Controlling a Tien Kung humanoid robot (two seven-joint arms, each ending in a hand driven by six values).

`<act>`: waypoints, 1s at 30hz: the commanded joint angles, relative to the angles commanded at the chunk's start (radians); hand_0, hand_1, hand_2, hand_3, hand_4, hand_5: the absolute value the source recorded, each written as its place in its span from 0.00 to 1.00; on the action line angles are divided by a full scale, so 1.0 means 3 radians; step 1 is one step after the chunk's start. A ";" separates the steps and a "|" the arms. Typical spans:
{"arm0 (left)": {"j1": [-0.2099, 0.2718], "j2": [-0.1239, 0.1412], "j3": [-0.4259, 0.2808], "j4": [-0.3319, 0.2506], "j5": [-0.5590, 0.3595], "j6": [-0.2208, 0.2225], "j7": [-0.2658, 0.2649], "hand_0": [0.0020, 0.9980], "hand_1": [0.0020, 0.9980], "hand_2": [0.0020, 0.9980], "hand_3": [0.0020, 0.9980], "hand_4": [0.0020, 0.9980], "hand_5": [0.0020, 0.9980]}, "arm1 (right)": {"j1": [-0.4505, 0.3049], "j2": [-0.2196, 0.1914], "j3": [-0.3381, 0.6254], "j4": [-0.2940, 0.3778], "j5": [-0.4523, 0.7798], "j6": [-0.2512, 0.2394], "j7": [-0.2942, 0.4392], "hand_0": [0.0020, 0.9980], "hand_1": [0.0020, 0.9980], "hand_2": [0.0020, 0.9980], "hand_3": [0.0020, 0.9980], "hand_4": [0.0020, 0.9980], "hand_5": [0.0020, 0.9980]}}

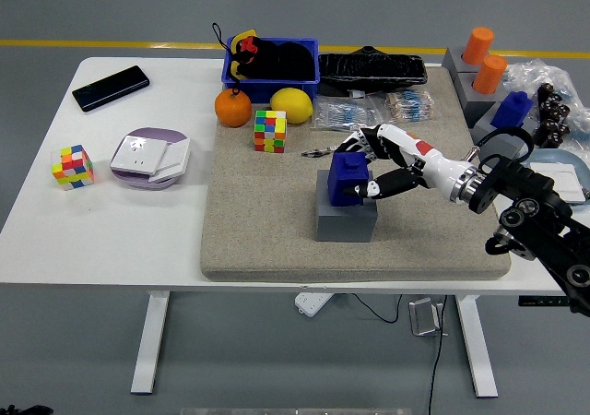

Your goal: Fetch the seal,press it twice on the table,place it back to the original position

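Observation:
The blue seal is held at the top of its grey block holder near the middle of the beige mat. My right hand reaches in from the right with its fingers curled around the seal, thumb at its front side. The arm's white forearm stretches back toward the right edge. A black bit of the left arm shows at the bottom left corner.
A Rubik's cube, orange and lemon lie behind the holder, before a blue bin. Another blue seal and orange cylinders stand at the far right. A phone, a plate and a small cube lie left.

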 joint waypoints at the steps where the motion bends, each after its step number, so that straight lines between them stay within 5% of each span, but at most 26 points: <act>1: 0.0000 0.0001 0.0002 0.0000 -0.0002 0.0000 -0.0001 0.72 0.70 0.68 0.75 0.70 0.25 | 0.0003 0.0003 -0.0005 -0.0003 -0.0002 -0.0002 0.0002 0.54 0.40 0.42 0.42 0.78 0.00; 30: -0.0003 0.0006 0.0001 -0.0003 0.0008 0.0002 -0.0001 0.72 0.70 0.68 0.75 0.70 0.25 | 0.0078 -0.0003 -0.0005 -0.0012 -0.0278 -0.0013 0.0009 0.53 0.40 0.42 0.42 0.78 0.00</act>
